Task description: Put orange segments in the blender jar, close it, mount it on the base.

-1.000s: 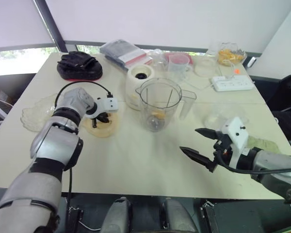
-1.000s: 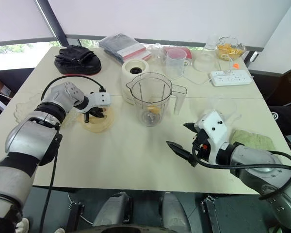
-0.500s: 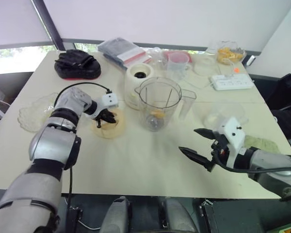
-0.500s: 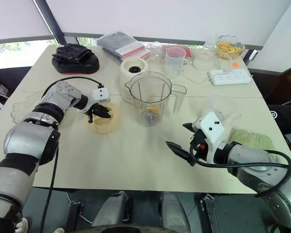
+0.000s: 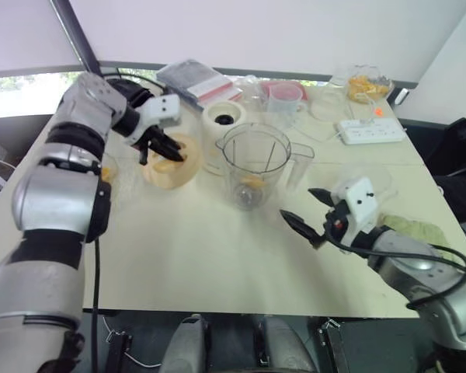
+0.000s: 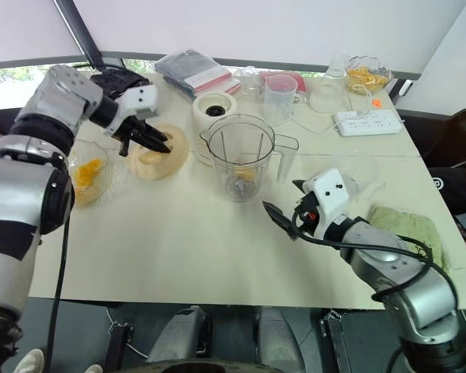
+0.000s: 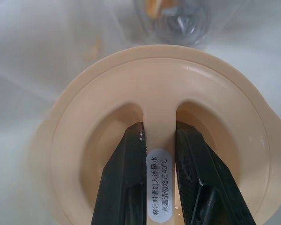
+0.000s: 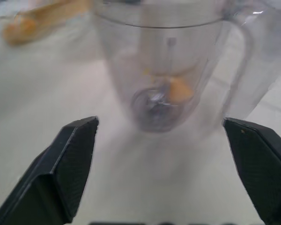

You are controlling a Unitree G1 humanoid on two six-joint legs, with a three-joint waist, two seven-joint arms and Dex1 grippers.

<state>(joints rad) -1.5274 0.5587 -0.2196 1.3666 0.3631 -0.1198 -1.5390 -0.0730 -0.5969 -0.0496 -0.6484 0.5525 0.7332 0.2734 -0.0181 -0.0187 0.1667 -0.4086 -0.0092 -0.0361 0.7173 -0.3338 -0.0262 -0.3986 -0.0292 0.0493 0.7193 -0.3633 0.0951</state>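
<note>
Clear glossy plastic blender jar; matt cream plastic lid; smooth table.

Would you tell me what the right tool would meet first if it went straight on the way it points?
Most likely the blender jar: it stands right between the open fingers of the right tool, with only bare table before it; the gap is hard to judge.

Evenly lit by soft daylight from the window strip along the tabletop's far edge, blown out white at the far left corner. Faint, diffuse shadows only. Mild glare on the clear blender jar. Wide-angle bending toward the frame edges. Blurred and milky in the right wrist view; sharp up close in the left wrist view, soft beyond the lid.
</note>
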